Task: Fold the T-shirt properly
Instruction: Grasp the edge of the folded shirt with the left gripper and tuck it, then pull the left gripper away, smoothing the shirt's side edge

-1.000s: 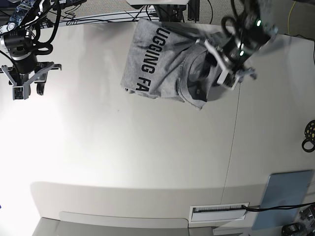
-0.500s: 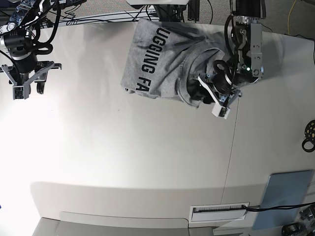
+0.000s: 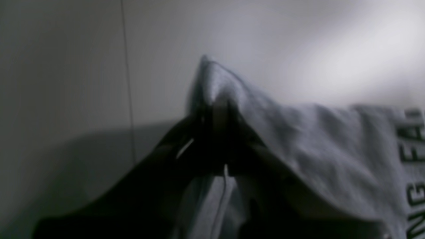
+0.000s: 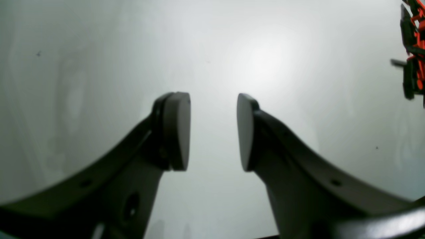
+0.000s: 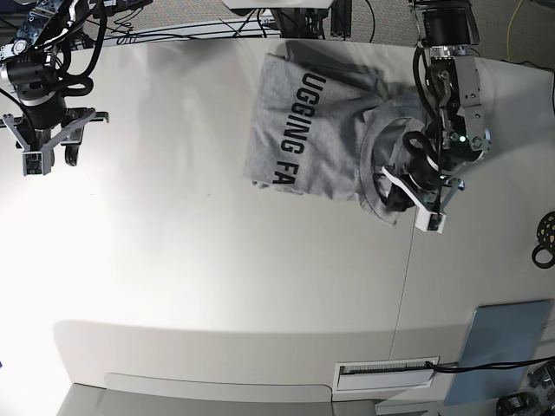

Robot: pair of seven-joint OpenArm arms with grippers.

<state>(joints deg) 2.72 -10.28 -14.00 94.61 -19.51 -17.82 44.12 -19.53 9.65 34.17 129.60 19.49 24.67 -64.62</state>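
Note:
The heather-grey T-shirt (image 5: 325,130) lies bunched at the back of the white table (image 5: 217,260), with black lettering facing up. My left gripper (image 5: 401,196), on the right of the base view, is shut on the shirt's near right edge. In the left wrist view a peak of grey cloth (image 3: 215,86) is pinched between the dark jaws. My right gripper (image 5: 36,160) hangs open and empty over the table's far left. Its two pads (image 4: 177,129) stand apart over bare table.
A table seam (image 5: 408,260) runs front to back just right of the shirt. A blue-grey pad (image 5: 503,338) lies at the front right. A black ring object (image 5: 545,238) sits at the right edge. Cables (image 5: 173,30) run behind the table.
My left gripper has pulled the shirt to the right and toward the front; the whole shirt has slid with it. The right arm has not moved.

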